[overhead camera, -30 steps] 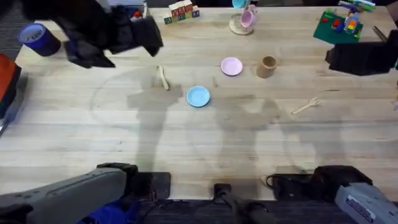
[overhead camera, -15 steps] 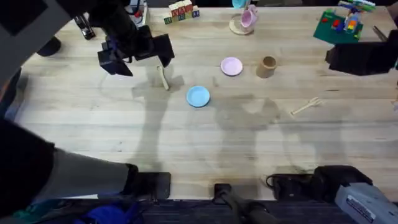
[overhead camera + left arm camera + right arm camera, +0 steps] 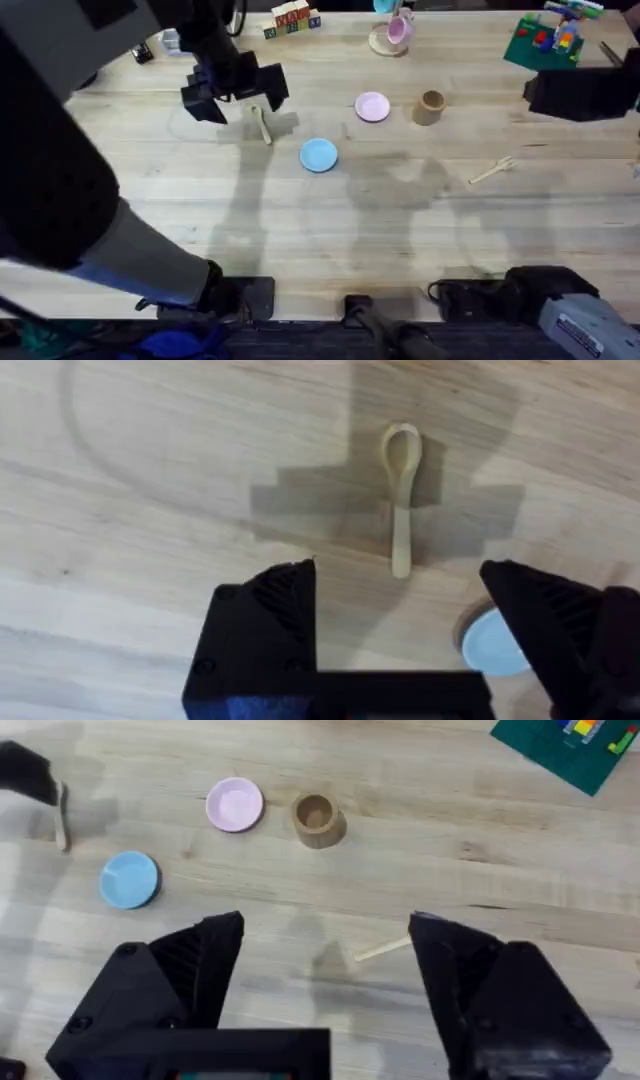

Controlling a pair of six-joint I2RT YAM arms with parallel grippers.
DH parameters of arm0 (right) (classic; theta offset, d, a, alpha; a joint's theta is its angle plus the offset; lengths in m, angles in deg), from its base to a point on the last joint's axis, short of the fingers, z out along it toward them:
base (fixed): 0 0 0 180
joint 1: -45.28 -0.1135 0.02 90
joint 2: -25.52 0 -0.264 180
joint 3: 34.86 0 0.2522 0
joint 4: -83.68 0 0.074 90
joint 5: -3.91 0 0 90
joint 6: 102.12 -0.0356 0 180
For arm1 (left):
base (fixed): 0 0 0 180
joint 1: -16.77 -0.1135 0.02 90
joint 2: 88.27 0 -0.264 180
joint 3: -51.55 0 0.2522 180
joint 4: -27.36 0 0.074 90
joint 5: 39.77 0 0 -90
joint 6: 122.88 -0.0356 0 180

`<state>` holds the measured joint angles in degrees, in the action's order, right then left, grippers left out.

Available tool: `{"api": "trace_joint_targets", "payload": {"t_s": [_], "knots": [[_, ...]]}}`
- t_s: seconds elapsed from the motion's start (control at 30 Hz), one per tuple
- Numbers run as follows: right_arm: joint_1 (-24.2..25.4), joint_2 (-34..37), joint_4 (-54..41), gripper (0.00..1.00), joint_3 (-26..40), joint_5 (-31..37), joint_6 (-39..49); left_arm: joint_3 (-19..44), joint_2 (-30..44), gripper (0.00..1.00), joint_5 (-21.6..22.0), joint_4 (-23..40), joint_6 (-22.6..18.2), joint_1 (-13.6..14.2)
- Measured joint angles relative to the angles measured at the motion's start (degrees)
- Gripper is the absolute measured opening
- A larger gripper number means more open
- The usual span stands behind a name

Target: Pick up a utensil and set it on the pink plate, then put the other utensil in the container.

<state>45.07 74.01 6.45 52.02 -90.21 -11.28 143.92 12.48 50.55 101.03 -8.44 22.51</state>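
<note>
progress: nothing placed | left gripper wide open, empty, over spoon on table | plate bare | fork on table, apart from cup | right gripper open, empty

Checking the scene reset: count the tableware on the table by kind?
Plates: 2 (pink plate, blue plate)
Utensils: 2 (spoon, fork)
Cups: 3 (wooden container, pink mug, blue mug)
Total: 7
</note>
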Motion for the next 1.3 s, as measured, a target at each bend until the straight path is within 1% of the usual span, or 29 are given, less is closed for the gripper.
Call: {"api": "trace_joint_targets", "payload": {"t_s": [0.2,0.33,0.47,0.77,0.93,1.03,1.3], "knots": [[0.00,0.00,0.00,0.996,0.00,0.00,0.00,0.00,3.66,0.995,0.20,-2.85,0.00,2.43],[0.00,0.00,0.00,0.996,0.00,0.00,0.00,0.00,5.22,0.995,0.43,-3.59,0.00,3.34],[0.00,0.00,0.00,0.996,0.00,0.00,0.00,-0.02,6.03,0.995,0.85,-4.50,0.04,3.38],[0.00,0.00,0.00,0.995,0.00,0.00,0.00,-0.02,6.27,0.994,1.29,-5.32,2.60,3.38],[0.00,0.00,0.00,0.996,0.00,0.00,0.00,-0.02,8.62,0.993,1.46,-5.34,4.53,3.38],[0.00,0.00,0.00,0.996,0.00,0.00,0.00,-0.02,10.04,0.994,1.21,-5.51,5.14,3.36],[0.00,0.00,-0.01,0.996,0.00,0.00,0.00,-0.02,9.91,0.994,1.27,-5.49,6.38,3.34]]}}
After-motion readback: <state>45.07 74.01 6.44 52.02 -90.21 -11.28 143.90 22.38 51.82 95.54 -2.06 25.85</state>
